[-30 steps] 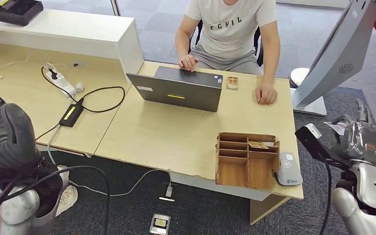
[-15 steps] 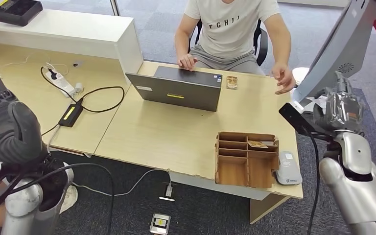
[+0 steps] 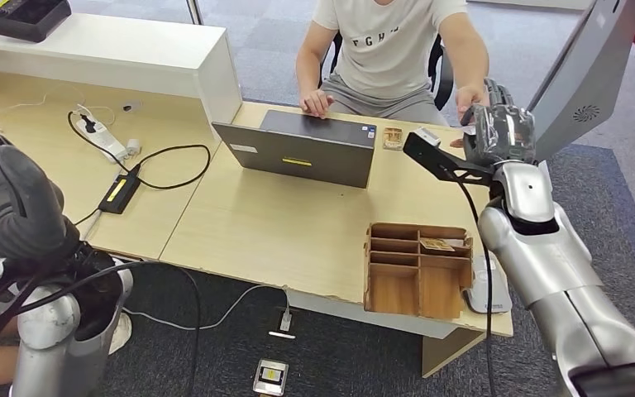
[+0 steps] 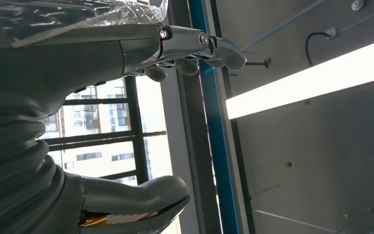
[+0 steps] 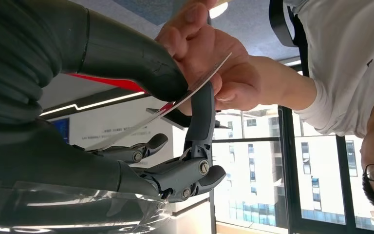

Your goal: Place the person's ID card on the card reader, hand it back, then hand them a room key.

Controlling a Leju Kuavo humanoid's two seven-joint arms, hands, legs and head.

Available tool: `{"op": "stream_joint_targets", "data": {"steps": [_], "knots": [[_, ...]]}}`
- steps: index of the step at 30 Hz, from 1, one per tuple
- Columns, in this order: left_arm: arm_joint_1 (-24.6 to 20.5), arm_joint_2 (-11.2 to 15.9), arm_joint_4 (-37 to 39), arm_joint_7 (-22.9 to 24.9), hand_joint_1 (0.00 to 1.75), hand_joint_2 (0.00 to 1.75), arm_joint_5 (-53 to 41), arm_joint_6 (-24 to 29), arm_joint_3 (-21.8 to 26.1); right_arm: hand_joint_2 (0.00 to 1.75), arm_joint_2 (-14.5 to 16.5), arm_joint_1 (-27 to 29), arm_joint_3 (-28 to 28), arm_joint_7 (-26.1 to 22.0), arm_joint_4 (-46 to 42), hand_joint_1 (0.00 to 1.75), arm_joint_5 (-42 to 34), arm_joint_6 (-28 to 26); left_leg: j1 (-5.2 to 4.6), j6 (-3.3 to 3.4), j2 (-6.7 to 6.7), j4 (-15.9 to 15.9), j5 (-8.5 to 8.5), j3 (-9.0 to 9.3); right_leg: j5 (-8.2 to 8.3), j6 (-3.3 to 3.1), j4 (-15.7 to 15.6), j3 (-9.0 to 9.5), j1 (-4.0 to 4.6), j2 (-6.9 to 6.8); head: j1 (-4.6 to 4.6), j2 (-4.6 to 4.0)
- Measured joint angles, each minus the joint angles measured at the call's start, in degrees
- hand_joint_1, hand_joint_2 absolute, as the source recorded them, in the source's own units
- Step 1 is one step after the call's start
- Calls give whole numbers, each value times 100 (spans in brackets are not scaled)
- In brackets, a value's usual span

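At the far right corner of the desk (image 3: 298, 223), we find the right hand (image 3: 500, 132) raised to meet the person's hand (image 3: 468, 106). From the right wrist view, the right hand (image 5: 141, 117) has its thick thumb on one face of the ID card (image 5: 202, 80) and a dark finger on the other face, so the card is pinched between them. The person's hand (image 5: 214, 58) grips the same card at its other end; both parties hold it together. The remaining fingers (image 5: 146, 146) of that hand lie loosely curled away from the card.

We note the left hand (image 3: 8, 215) raised at the robot's left side, clear of the desk. In the left wrist view its fingers (image 4: 209, 48) and thumb (image 4: 141, 197) stand well apart with nothing between them.

On the desk, the card reader (image 3: 488, 289) lies at the near right edge, touching the side of the wooden organiser (image 3: 413, 269). A card-like item (image 3: 436, 245) rests in one upper compartment of that organiser; we cannot tell whether it is a room key. A grey laptop (image 3: 302, 153) stands open before the seated person (image 3: 389, 50), whose other hand (image 3: 318, 103) rests at its far edge. A power strip (image 3: 103, 136) and black adapter (image 3: 120, 193) lie on the left desk section.
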Motion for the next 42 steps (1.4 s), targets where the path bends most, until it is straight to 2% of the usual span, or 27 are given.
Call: {"op": "stream_joint_targets", "data": {"steps": [9, 23, 27, 36, 42], "knots": [[-6, -5, -2, 29, 0, 175, 2, 154, -38, 175, 343, -143, 247, -67, 587, 175, -56, -15, 0, 0, -1, 0, 0, 0, 0, 0, 0, -1, 0, 0, 0, 0], [47, 73, -2, 76, 0, 175, 109, 191, -58, 175, 389, -164, 353, -106, 833, 175, -161, -110, 0, 0, -1, 2, 0, 0, 1, 0, 0, -1, 0, 0, 0, 0], [67, 111, 32, 37, 0, 175, 247, -42, -71, 175, 279, -93, 399, 27, 988, 0, -242, -199, -1, 1, 0, 3, 0, 1, 1, 0, -2, -2, 0, 1, 1, 0], [117, 101, 66, 97, 0, 175, 156, -405, 19, 175, 15, 125, 451, 171, 1025, 0, -298, -367, -1, 1, 0, 3, -1, 1, 1, 0, -2, -3, 0, 2, 0, 0], [272, 93, 51, 168, 0, 175, 4, -468, 155, 175, -242, 296, 386, 0, 590, 0, -549, -815, -1, 1, 0, 3, -1, 1, 1, 0, -2, -2, 0, 2, 1, 0]]}}
